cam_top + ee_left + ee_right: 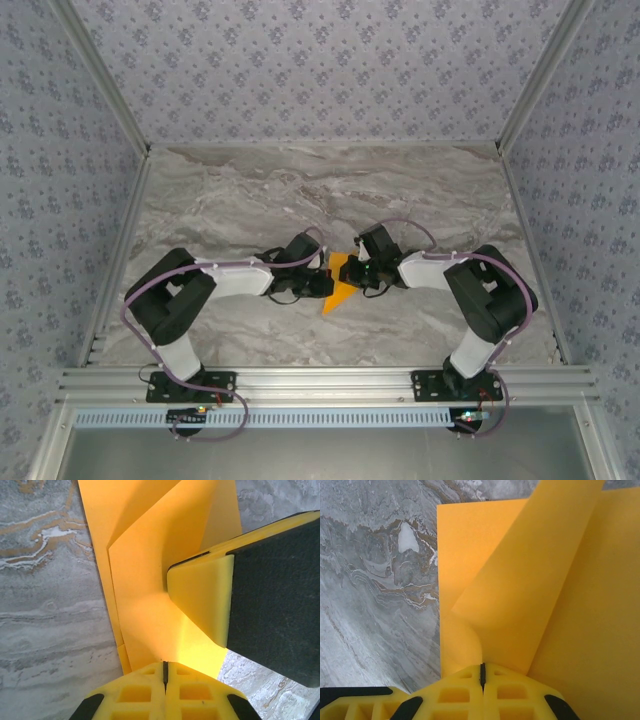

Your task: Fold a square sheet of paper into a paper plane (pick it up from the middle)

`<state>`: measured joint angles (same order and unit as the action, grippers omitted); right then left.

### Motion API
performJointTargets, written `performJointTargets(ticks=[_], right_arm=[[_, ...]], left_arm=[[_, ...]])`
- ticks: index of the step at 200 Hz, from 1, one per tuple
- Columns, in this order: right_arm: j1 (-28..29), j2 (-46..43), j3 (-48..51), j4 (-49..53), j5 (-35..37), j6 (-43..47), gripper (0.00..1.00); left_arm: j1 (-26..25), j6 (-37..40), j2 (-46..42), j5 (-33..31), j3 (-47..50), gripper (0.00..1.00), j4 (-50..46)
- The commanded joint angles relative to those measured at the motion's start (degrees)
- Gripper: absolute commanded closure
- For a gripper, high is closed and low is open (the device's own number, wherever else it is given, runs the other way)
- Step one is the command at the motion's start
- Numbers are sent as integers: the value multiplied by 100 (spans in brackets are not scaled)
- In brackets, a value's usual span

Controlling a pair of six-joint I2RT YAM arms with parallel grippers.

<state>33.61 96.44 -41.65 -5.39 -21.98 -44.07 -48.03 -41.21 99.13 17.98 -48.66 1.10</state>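
Note:
The orange sheet of paper (339, 291) lies mid-table, folded, with a pointed end toward the arms. Both grippers meet over it. My left gripper (323, 277) is at its left side and my right gripper (360, 272) at its right. In the left wrist view a raised flap of the paper (150, 580) runs down into the left gripper (165, 669), whose jaws are shut on it. The right gripper's yellow fingertip (200, 595) presses against that flap. In the right wrist view a curled flap (530, 590) rises into the shut right gripper (482, 670).
Grey marbled tabletop (250, 190) surrounds the paper. Patterned walls (320, 60) with metal frame posts close in the back and sides. A metal rail (330, 380) carries both arm bases along the near edge.

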Motion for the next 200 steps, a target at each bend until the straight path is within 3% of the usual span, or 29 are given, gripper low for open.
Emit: performJointTargets(ticks=[1, 60, 200], right_arm=[[-24, -2, 80, 85, -115, 70, 94], [-51, -101, 130, -184, -402, 66, 89], [-47, 455, 46, -305, -729, 135, 94]], left_arm=[[-53, -53, 63, 57, 98, 97, 99], [-49, -82, 27, 83, 163, 97, 160], [-49, -159, -118, 103, 327, 97, 180]])
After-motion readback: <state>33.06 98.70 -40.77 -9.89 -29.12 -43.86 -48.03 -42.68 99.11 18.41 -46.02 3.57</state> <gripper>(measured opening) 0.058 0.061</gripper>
